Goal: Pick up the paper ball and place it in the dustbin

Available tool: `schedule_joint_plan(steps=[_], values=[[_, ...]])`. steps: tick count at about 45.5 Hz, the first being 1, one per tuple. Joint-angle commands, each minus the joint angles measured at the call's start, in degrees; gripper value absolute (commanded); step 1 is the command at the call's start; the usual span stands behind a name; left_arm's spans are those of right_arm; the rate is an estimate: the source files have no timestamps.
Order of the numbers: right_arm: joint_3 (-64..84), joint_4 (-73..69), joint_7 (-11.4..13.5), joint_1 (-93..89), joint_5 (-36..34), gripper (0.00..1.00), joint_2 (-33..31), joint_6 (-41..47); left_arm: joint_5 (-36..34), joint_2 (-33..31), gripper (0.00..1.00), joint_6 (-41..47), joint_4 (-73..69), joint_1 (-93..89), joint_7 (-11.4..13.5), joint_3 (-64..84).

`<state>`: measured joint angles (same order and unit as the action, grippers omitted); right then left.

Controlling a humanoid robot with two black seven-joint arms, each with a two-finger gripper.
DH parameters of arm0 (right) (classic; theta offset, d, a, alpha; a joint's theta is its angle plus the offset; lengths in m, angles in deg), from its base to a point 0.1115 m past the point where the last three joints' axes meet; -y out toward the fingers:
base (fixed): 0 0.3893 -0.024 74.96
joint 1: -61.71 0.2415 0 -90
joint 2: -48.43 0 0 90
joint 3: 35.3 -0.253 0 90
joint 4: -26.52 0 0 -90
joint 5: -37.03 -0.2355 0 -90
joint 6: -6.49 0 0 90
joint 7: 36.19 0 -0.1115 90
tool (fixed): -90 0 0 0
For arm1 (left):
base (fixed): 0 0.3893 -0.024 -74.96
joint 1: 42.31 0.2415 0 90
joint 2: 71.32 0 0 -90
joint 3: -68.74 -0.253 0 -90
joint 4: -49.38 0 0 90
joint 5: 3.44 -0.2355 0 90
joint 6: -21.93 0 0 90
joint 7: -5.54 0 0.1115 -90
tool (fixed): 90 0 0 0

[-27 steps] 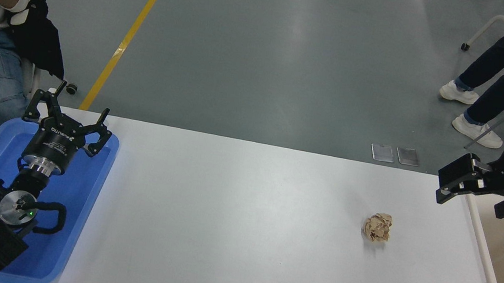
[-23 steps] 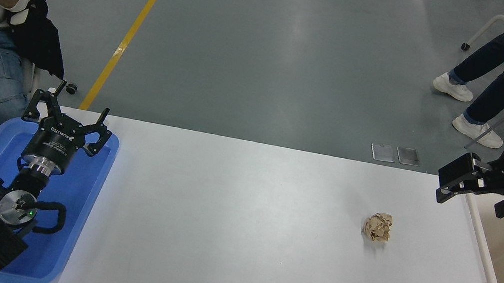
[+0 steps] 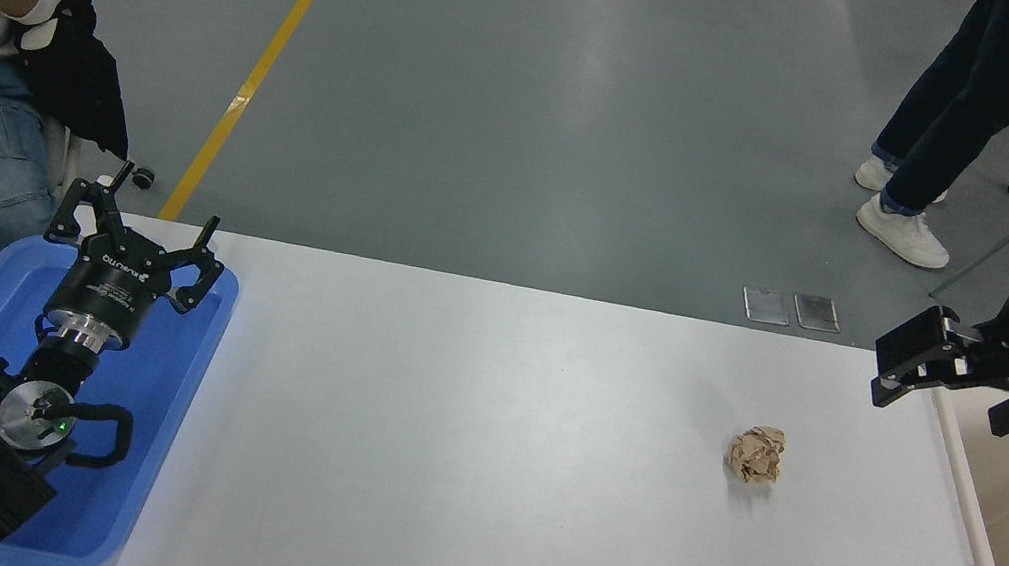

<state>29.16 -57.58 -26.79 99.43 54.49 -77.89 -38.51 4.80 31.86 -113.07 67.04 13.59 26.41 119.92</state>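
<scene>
Over the last half second only the standing person (image 3: 958, 102) at the far right had shifted, while the right gripper (image 3: 905, 372), fingers spread and empty, stayed over the dustbin (image 3: 980, 541) rim and the paper ball (image 3: 755, 453) lay untouched on the table (image 3: 457, 458), so picking had not begun.

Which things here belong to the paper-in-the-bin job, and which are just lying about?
Part of the job:
- paper ball, loose on the white table
- dustbin at the table's right edge
- right gripper, up by the bin, nothing held

Just lying about:
- blue tray under the parked left gripper
- two metal floor plates
- people beyond the table
</scene>
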Motion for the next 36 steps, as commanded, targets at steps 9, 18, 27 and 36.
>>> schedule_joint_plan(steps=[9,18,27,36], values=[[0.05,0.44,0.00,-0.01,-0.41,1.00,1.77,0.00,0.03,0.00,1.00,0.00,0.00,0.00,0.05,-0.02],[0.05,0.52,0.00,0.07,-0.41,1.00,3.18,0.00,0.03,0.00,1.00,0.00,0.00,0.00,0.05,-0.02],[-0.04,1.58,0.00,-0.45,-0.50,1.00,4.23,0.00,0.03,0.00,1.00,0.00,0.00,0.00,0.05,-0.02],[0.05,2.28,-0.09,-0.80,-0.76,1.00,4.15,0.00,0.03,0.00,1.00,0.00,0.09,0.00,0.05,-0.02]])
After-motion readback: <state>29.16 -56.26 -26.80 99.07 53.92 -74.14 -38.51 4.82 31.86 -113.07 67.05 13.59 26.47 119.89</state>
